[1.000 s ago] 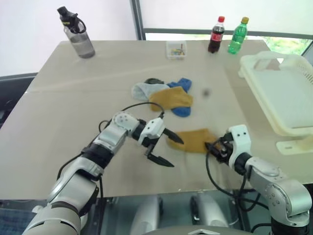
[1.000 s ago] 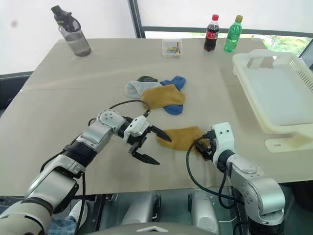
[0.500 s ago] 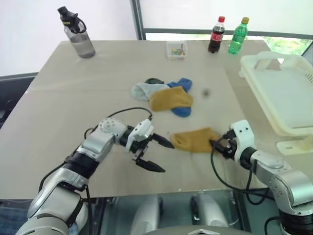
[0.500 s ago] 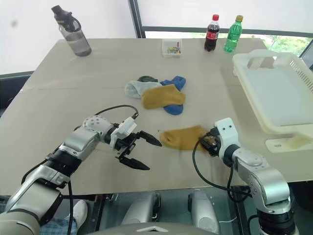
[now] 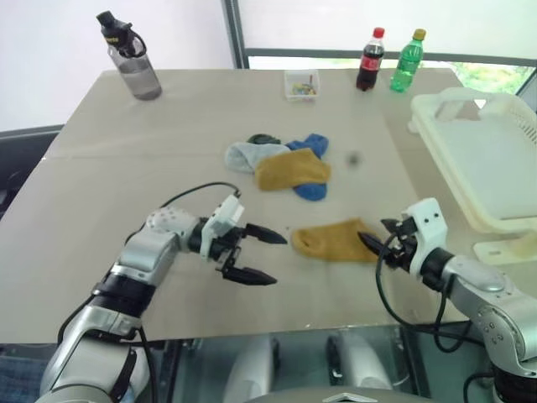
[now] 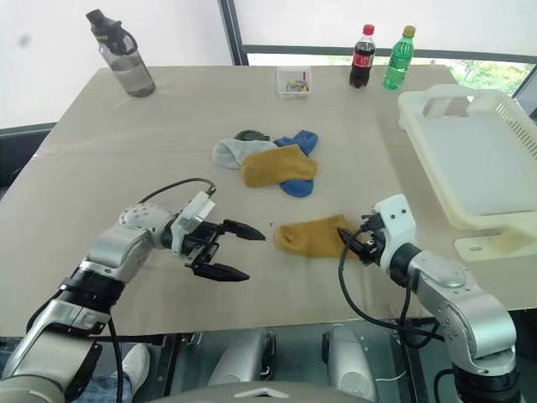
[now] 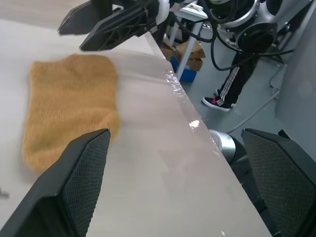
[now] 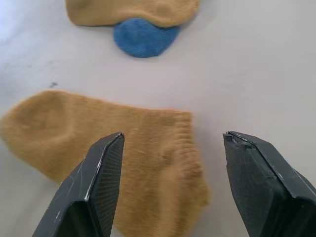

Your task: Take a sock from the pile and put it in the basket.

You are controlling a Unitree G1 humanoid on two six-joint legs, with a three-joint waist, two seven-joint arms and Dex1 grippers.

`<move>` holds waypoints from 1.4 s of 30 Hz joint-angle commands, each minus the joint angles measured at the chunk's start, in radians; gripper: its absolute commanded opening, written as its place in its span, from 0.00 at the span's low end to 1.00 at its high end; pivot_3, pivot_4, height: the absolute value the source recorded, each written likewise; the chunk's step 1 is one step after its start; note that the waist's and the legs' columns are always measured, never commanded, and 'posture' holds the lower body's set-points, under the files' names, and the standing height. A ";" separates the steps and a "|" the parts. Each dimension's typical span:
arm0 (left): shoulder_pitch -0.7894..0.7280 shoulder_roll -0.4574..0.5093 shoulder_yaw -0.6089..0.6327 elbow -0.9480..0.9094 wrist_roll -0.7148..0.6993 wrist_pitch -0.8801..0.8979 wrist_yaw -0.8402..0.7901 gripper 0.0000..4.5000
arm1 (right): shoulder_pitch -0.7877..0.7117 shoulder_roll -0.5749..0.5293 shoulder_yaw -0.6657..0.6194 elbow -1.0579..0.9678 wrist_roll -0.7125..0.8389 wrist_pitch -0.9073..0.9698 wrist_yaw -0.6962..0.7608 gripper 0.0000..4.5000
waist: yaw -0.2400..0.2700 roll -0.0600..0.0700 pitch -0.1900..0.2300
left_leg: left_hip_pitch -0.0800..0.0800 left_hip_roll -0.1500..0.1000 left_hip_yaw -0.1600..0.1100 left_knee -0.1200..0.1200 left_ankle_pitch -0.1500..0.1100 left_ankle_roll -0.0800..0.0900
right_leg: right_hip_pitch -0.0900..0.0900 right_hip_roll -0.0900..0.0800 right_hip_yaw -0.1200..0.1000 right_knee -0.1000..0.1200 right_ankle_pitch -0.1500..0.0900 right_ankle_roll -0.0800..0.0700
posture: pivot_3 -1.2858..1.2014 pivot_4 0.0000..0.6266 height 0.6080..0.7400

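We are reading this as the pick step: one mustard sock (image 6: 312, 237) is lying flat on the beige table (image 6: 126, 168), apart from the pile (image 6: 273, 161), with the right gripper (image 6: 359, 245) spread just at its cuff and the left gripper (image 6: 226, 250) spread too — empty, hanging beside the toe. Next, we judge, the right gripper is needing to close on the cuff, then carry it to the basket (image 6: 470, 159) at the table's right edge — bottles (image 6: 379, 57) and a bright window are sitting behind.

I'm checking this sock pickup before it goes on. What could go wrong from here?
The lone yellow sock lies flat on the table and neither hand holds it. The right hand, open at its cuff end, may pinch only a thin edge that slips out. The open left hand points at the sock's other end, so both could crowd it. The basket sits far right, so a loose grip may drop it on the way.
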 commanded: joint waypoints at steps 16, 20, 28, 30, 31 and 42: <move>0.149 0.021 0.163 -0.188 -0.044 0.132 0.089 1.00 | 0.058 -0.092 0.032 0.075 -0.128 -0.192 0.040 0.72 | 0.000 0.000 0.000 | 0.001 0.001 0.001 0.000 0.000 0.000 | 0.000 0.000 0.001 0.000 -0.001 0.002 | 0.52 0.24 1.00; 0.160 0.022 0.173 -0.202 -0.047 0.142 0.096 1.00 | 0.039 -0.077 0.010 0.072 -0.106 -0.185 0.038 0.72 | 0.000 0.000 0.000 | 0.001 0.001 0.001 0.000 0.000 0.000 | 0.000 0.000 0.001 0.000 0.000 0.000 | 0.52 0.24 1.00; 0.185 0.025 0.193 -0.231 -0.055 0.162 0.107 1.00 | 0.027 -0.057 0.002 0.055 -0.062 -0.169 0.041 0.72 | 0.000 0.000 0.000 | 0.001 0.002 0.000 0.000 0.000 0.000 | 0.000 0.000 0.001 0.000 0.000 0.000 | 0.52 0.24 1.00; 0.186 0.022 0.197 -0.233 -0.054 0.165 0.111 1.00 | 0.033 -0.067 0.026 0.072 -0.082 -0.174 0.039 0.72 | 0.000 0.000 0.000 | 0.001 0.001 0.001 0.000 0.000 0.000 | 0.000 0.000 0.001 0.000 0.000 0.000 | 0.52 0.24 1.00; 0.186 0.021 0.198 -0.235 -0.053 0.166 0.113 1.00 | 0.035 -0.075 0.041 0.082 -0.096 -0.180 0.040 0.72 | 0.000 0.000 0.000 | 0.001 0.001 0.001 0.000 0.000 0.000 | 0.000 0.000 0.001 0.000 0.000 0.000 | 0.52 0.24 1.00; 0.168 0.027 0.205 -0.229 -0.052 0.175 0.109 1.00 | 0.018 -0.093 0.122 0.129 -0.171 -0.181 0.036 0.72 | 0.000 0.000 0.000 | 0.001 0.001 0.001 0.000 0.000 0.000 | 0.000 0.000 0.001 0.000 0.000 0.000 | 0.52 0.24 1.00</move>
